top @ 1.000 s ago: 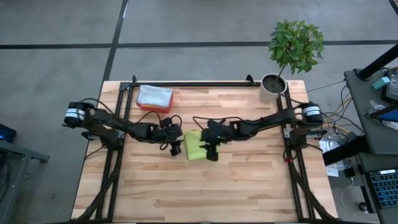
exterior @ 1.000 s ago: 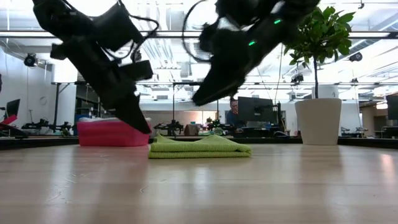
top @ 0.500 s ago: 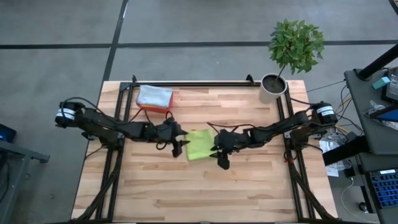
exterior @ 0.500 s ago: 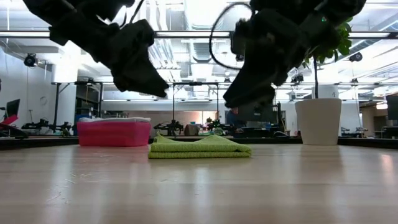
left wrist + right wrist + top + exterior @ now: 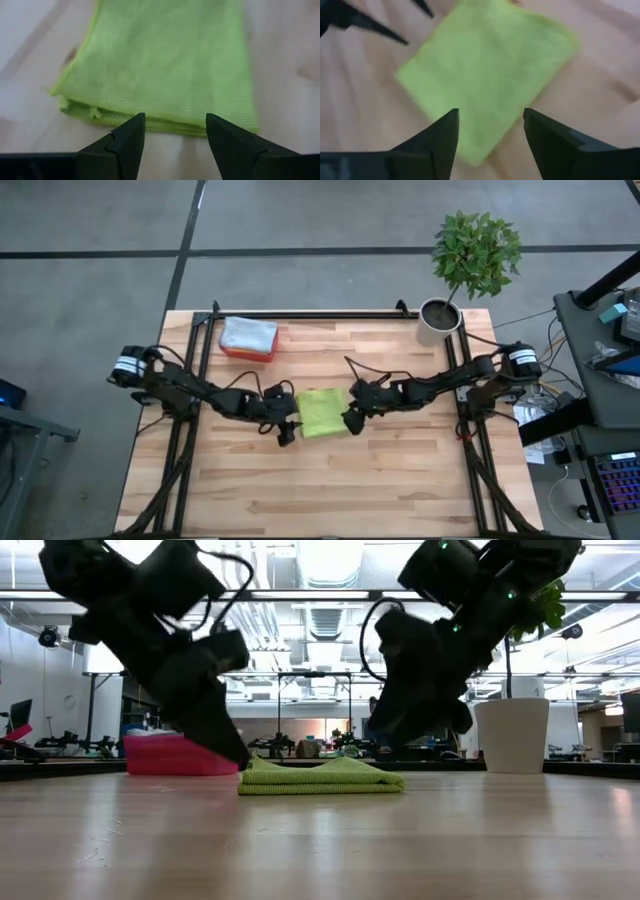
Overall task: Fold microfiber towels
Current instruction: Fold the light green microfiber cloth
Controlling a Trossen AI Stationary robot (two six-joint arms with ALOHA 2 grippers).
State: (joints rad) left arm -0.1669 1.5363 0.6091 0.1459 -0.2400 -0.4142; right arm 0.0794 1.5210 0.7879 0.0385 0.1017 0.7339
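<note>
A lime green microfiber towel lies folded into a small, flat rectangle of several layers on the middle of the wooden table. My left gripper stands open, low at the towel's left near corner. In its wrist view the two fingers frame the layered edge without touching it. My right gripper hangs open just off the towel's right edge, slanting down toward the towel. In the low view both grippers flank the towel.
A pink-red bin holding pale folded cloth stands at the table's far left, also visible in the low view. A white pot with a small tree stands at the far right corner. Bare table spreads toward the near edge.
My right gripper has moved off the towel's top toward the table's right edge, rolled about its own line and sunk lower. My left gripper rose beside the towel's left edge, then came down again at its near left corner. The towel has stayed put.
</note>
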